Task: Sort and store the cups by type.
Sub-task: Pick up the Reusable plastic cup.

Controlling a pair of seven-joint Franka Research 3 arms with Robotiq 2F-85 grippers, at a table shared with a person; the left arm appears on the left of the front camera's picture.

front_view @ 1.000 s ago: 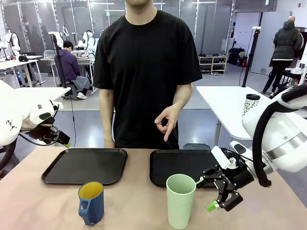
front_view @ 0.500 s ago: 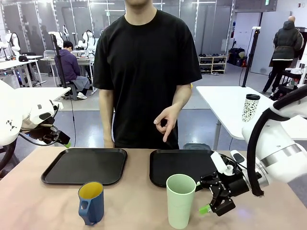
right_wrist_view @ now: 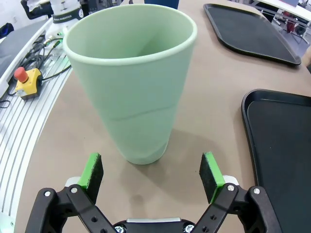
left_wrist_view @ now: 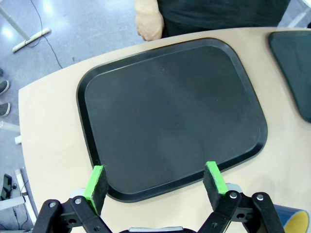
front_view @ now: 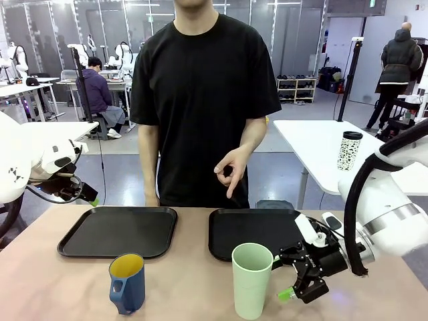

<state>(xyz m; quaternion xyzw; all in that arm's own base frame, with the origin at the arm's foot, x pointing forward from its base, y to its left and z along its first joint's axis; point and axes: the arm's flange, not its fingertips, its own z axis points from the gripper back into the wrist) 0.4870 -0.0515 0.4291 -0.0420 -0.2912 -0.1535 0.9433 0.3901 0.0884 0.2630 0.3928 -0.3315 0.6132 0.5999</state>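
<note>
Just ahead of wide-open right gripper (front_view: 281, 275): green tumbler (front_view: 252, 281), ungripped. Beyond it, blue mug (front_view: 127, 284). Looks barely begun: neither on trays (front_view: 117, 231).

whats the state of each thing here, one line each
mint-green tumbler: upright on the table, open end up, not gripped
dark blue mug: upright, yellow inside showing, untouched
left tray: flat, no cup on it
right tray: flat, no cup on it
left tool: open, above the left tray's edge
right tool: open, facing the tumbler, apart from it
speckled travel cup: upright, lid on, on another table
</note>
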